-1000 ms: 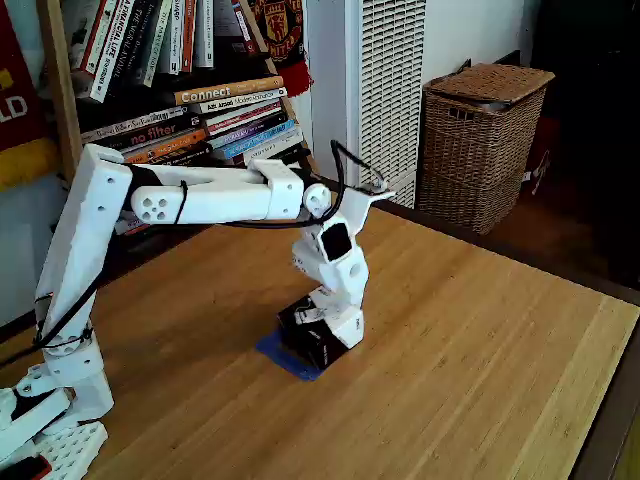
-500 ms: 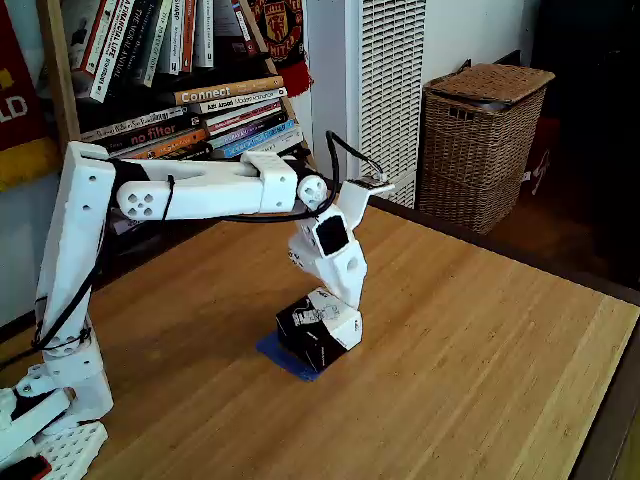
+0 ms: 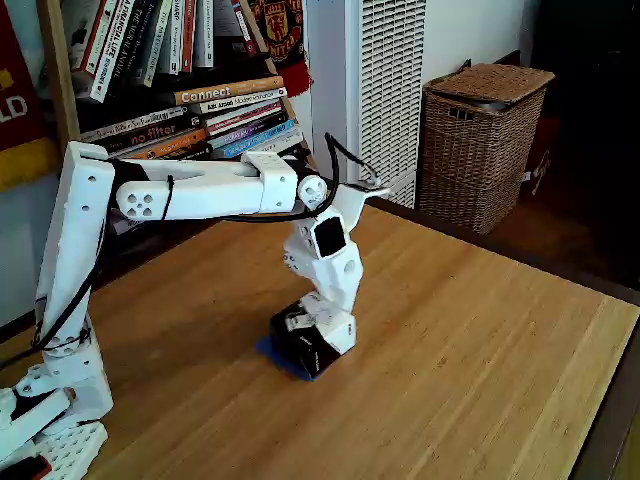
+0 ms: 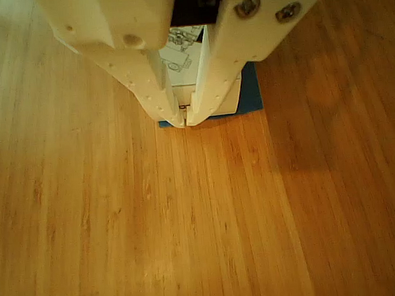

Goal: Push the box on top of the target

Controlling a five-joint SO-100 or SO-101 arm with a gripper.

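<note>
A wooden surface (image 3: 480, 340) is seen in a room, with a bookshelf (image 3: 190, 90) full of books at the upper left of the fixed view, a white slatted heater (image 3: 385, 80) at the top middle, and a wicker basket (image 3: 482, 140) at the upper right. A white robot arm (image 3: 190, 190) is bent over from the left side of the frame, and its tool (image 3: 325, 340) is pointed down at the middle of the surface.

The box (image 3: 300, 340) is found under the tool, near the middle of the fixed view. It is set on the target (image 3: 272, 350), and blue tape can be seen poking out at the box's lower left.

In the other view, the tool (image 4: 185, 120) is seen at the top middle, with its two white fingers (image 4: 149, 90) brought together at the tips. The tips are pressed against the near edge of the box (image 4: 183, 57), whose white printed top is seen between the fingers. The target (image 4: 250, 93) is seen as a blue strip to the right of the box and along its lower edge.
</note>
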